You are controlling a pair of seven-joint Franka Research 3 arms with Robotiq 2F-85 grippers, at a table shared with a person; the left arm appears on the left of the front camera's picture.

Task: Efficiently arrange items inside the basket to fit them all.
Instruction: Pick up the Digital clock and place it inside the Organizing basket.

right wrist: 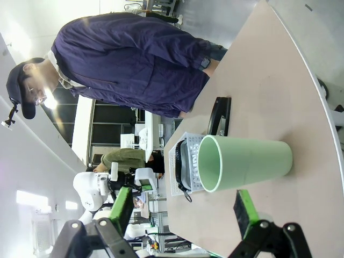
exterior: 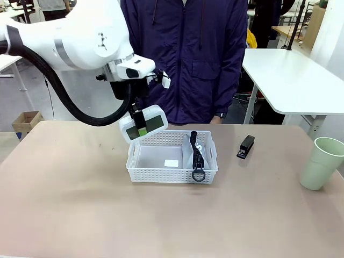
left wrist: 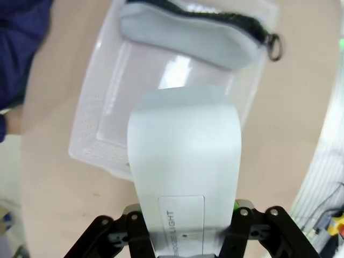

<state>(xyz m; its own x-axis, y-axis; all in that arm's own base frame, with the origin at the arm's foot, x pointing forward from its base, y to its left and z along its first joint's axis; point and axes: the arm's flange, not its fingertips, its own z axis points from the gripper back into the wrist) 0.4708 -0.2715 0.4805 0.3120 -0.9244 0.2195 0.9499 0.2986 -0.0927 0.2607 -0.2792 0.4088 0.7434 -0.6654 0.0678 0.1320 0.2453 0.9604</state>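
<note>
Above basket (exterior: 172, 174) | left hand (exterior: 141, 129) clamped on white block (exterior: 155, 121) | right hand (right wrist: 184, 210) apart near cup (right wrist: 247, 161)

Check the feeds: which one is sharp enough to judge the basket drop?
Front view: even light, sharp, soft shadows under the basket. Left wrist view: the white block is close, washed out and soft. Right wrist view: rolled sideways, the cup sharp, table edge bowed.

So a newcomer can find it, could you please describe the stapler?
Find the white lattice basket mid-table. On the robot's right of it, between it and the pale green cup, the stapler lies on the bare tabletop. It is the only small black thing outside the basket.
</note>
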